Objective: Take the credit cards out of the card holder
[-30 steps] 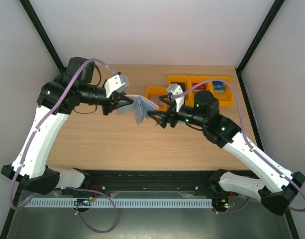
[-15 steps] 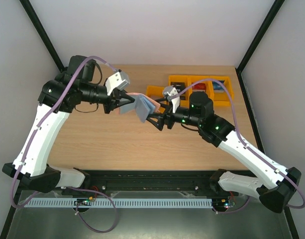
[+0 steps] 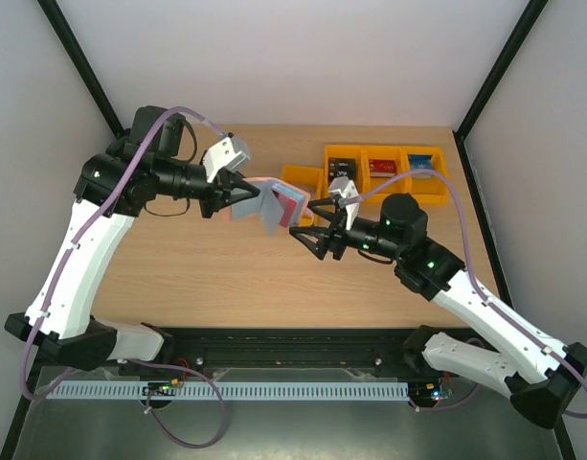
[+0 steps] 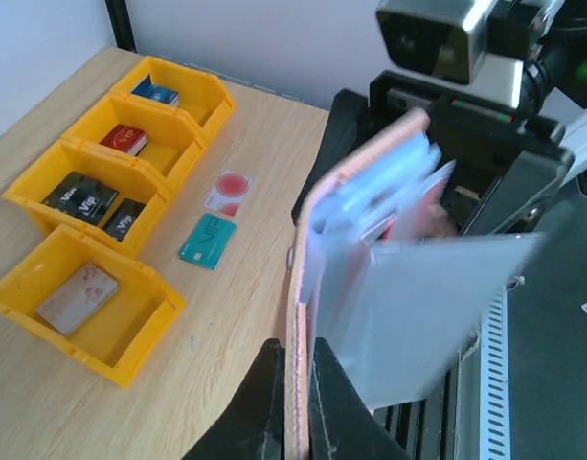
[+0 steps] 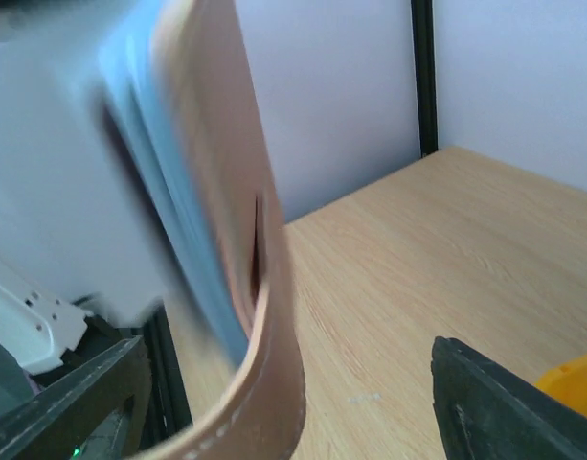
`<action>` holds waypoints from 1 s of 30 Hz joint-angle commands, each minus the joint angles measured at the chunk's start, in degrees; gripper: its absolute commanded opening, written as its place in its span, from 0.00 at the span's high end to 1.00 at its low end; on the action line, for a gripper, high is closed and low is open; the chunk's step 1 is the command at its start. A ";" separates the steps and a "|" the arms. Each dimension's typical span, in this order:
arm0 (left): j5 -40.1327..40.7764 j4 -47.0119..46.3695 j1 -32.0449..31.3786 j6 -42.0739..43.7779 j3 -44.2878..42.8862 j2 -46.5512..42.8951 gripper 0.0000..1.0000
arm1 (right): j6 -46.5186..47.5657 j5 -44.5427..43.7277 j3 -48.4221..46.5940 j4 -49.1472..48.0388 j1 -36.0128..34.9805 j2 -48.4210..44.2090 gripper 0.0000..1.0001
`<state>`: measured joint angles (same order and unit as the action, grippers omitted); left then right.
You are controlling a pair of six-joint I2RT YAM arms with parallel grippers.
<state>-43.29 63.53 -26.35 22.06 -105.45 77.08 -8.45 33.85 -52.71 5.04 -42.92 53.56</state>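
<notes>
My left gripper (image 3: 237, 196) (image 4: 298, 369) is shut on the bottom edge of the pinkish-brown card holder (image 3: 266, 192) (image 4: 307, 287) and holds it up above the table. The holder gapes open. A light blue-grey card (image 4: 437, 316) (image 3: 267, 218) sticks out of it, and a bit of red (image 3: 293, 201) shows inside. My right gripper (image 3: 307, 236) (image 5: 283, 383) is open just right of the holder. In the right wrist view the holder's curved edge (image 5: 269, 316) stands between the two dark fingers (image 5: 504, 407), touching neither.
Several yellow bins (image 3: 384, 165) (image 4: 82, 287) with cards in them stand at the back right. A teal card (image 4: 207, 240) and a white card with a red disc (image 4: 229, 192) lie flat on the wood beside the bins.
My right arm has shifted a little toward the near edge, and its jaws have narrowed slightly. The holder now shows red inside. The left gripper keeps its grip.
</notes>
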 commanded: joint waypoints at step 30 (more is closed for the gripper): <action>-4.85 0.85 -1.29 2.51 1.79 0.61 0.98 | -9.49 -1.26 -1.70 -15.65 -0.21 6.54 0.48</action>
<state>-45.45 64.07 -26.92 23.38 -103.85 77.14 -17.10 29.52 -52.66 -6.63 -42.92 58.11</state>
